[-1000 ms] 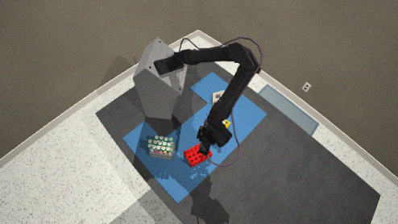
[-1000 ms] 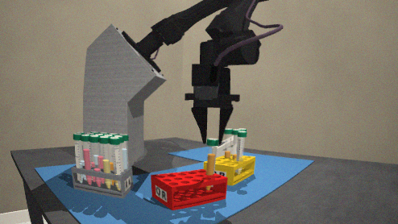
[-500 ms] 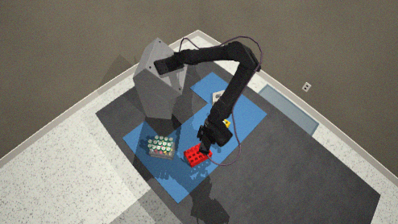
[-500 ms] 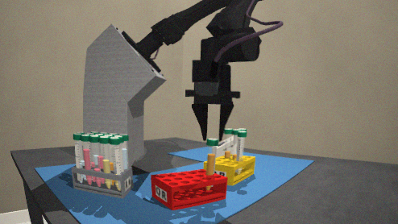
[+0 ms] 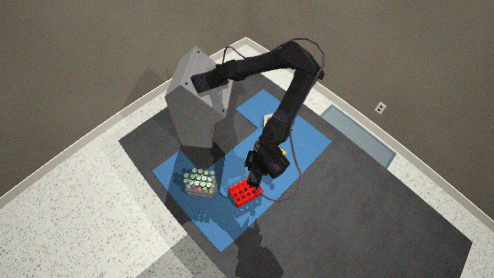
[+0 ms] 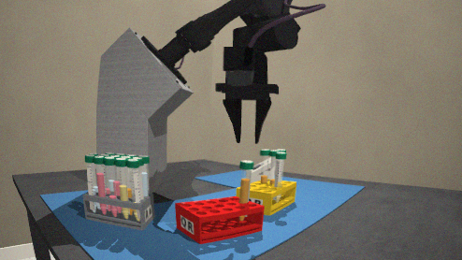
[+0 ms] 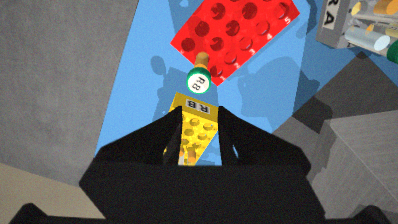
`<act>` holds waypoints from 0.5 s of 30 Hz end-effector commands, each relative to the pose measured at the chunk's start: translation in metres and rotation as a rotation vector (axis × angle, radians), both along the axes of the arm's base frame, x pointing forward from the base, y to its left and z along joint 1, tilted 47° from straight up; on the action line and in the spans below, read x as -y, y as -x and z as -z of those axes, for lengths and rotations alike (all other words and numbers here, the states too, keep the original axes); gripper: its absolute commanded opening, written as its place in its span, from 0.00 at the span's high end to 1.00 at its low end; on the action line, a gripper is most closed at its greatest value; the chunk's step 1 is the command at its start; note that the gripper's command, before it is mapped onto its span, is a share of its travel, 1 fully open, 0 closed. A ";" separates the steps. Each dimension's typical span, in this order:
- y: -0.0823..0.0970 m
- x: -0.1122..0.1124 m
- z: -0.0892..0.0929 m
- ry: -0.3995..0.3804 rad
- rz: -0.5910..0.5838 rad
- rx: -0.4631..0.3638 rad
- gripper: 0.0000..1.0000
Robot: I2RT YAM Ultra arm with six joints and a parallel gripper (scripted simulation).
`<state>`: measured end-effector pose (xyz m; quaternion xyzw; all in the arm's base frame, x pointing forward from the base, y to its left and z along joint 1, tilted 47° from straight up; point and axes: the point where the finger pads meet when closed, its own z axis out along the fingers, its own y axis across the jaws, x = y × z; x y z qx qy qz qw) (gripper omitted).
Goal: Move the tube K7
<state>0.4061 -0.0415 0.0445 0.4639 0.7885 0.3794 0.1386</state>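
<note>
A green-capped orange tube [image 6: 245, 186] stands in a corner well of the red rack QR [image 6: 220, 217], on the side nearest the yellow rack RB [image 6: 267, 194]. In the wrist view its cap [image 7: 197, 81] sits just beyond my fingertips, over the edge of QR [image 7: 235, 35]. My gripper [image 6: 247, 140] hangs well above the tube, fingers slightly apart, with nothing between them. In the wrist view the gripper [image 7: 199, 114] frames RB [image 7: 196, 132] below. RB holds a few green-capped tubes [image 6: 276, 164] at its far end. The grey rack RA [image 6: 118, 210] is full of tubes.
A tall grey housing [image 6: 131, 108] stands behind RA. All three racks sit on the blue mat [image 5: 225, 215]. In the overhead view the arm covers RB, with QR [image 5: 245, 192] and RA [image 5: 200, 182] beside it.
</note>
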 end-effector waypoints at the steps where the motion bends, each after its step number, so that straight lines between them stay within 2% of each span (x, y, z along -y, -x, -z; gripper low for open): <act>1: 0.007 0.013 -0.017 0.012 0.007 0.019 0.70; 8: 0.015 0.023 -0.034 0.019 0.007 0.031 0.70; 12: 0.015 0.023 -0.035 0.020 0.008 0.030 0.70; 15: 0.016 0.024 -0.026 0.017 0.012 0.006 0.70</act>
